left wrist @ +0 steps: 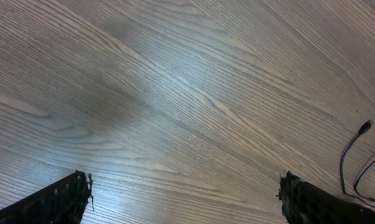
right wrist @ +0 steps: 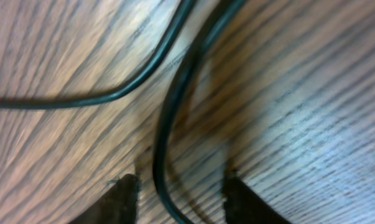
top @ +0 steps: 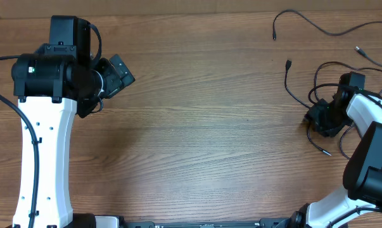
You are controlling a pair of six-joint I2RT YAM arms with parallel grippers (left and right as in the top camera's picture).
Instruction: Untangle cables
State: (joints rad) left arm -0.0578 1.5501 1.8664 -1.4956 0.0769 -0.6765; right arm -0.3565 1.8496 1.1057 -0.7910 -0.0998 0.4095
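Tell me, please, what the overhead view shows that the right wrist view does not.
Only the overhead view shows the left gripper, open and far from the cables, a separate cable lying apart near the picture's upper right, and the whole cable bunch. Only the right wrist view shows, close up, one black strand running between the right gripper's parted fingertips, not pinched, and a second strand curving off to the left. Both share the wooden table, black cables and the right gripper.

Both arms [top: 368, 158] have white links [top: 46, 152], black joint housings [top: 48, 75] and thick black wires [top: 35, 166].
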